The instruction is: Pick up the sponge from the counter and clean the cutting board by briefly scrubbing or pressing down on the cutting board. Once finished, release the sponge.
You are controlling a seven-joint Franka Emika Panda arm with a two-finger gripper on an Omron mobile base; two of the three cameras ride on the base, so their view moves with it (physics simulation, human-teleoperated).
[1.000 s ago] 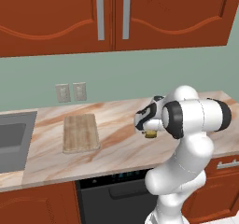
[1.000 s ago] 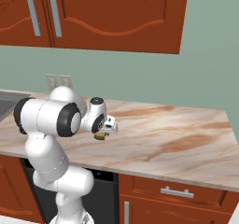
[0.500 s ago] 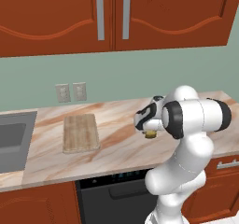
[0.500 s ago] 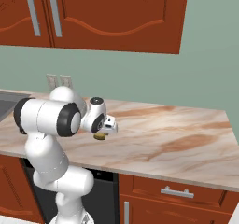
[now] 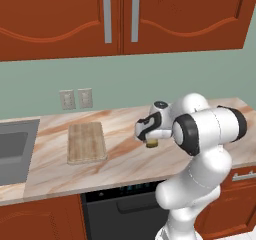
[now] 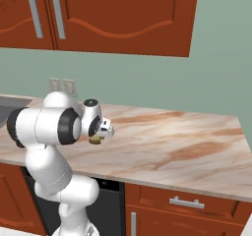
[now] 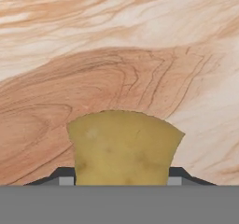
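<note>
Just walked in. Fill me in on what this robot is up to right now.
The white arm has the sponge clamped in its pincer, held just over the marbled counter, to the right of the cutting board. In the hand view the yellow block sits between the two fingertips with veined stone behind it. The board lies bare further left, between the arm and the sink, and no scrubbing has happened on it yet.

Two rear base views over the counter [image 5: 120,159]; close downward hand view.
</note>
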